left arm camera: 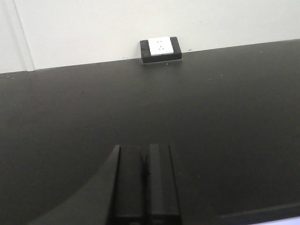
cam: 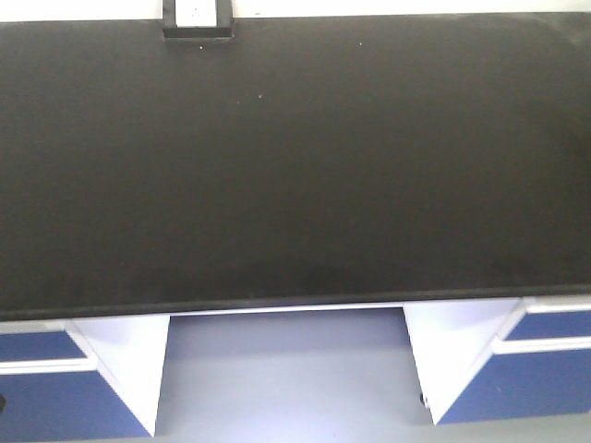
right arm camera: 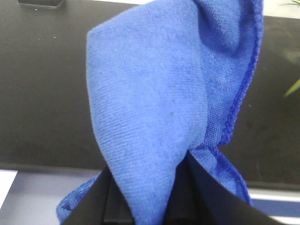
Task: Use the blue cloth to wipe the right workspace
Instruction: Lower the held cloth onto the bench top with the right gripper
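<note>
My right gripper point(right arm camera: 157, 187) is shut on the blue cloth point(right arm camera: 159, 93), which drapes up and over the jaws and fills most of the right wrist view. It hangs over the front edge of the black countertop point(right arm camera: 42, 93). My left gripper point(left arm camera: 145, 178) is shut and empty, its two dark fingers pressed together above the black countertop point(left arm camera: 211, 117). In the front view the black countertop point(cam: 295, 157) shows bare; neither gripper nor the cloth appears there.
A white power socket in a black housing point(left arm camera: 160, 49) sits at the back edge by the wall, also in the front view point(cam: 197, 17). Blue-fronted cabinets point(cam: 540, 369) stand under the counter on both sides of a knee gap. A green leaf point(right arm camera: 291, 86) shows at far right.
</note>
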Controlling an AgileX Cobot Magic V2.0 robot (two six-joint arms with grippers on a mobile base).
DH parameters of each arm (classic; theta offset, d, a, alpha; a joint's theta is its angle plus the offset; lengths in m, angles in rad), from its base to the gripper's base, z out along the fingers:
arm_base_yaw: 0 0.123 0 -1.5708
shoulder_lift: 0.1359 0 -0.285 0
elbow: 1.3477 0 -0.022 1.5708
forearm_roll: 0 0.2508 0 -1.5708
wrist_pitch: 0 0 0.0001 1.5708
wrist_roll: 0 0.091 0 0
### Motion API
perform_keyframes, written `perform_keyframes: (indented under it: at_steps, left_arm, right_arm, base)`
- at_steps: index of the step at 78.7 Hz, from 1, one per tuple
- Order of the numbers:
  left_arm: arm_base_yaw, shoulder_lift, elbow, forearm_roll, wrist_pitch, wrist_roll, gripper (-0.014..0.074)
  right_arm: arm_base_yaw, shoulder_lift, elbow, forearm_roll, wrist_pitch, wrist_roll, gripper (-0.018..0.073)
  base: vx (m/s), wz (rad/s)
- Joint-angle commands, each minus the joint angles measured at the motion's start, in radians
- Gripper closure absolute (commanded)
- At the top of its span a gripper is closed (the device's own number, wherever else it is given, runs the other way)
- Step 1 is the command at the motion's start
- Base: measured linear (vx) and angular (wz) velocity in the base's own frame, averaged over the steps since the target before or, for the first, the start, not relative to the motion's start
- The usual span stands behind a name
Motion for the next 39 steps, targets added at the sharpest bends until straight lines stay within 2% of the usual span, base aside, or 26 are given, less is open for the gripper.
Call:
perform_keyframes:
  at_steps: [1, 39]
  left_arm:
    - [-0.006, -0.010, -0.028, 0.000, -0.084, -0.002, 0.0603]
    - [-0.006, -0.010, -0.028, 0.000, -0.084, -0.002, 0.0603]
  right_arm:
    - [-0.005, 0.011, -0.025, 0.005, -0.077, -0.010, 0.0566]
    - [-0.005, 0.011, -0.025, 0.005, -0.076, -0.010, 0.0566]
  base:
    - [0.22, 0.06]
    - [0.14, 0.01]
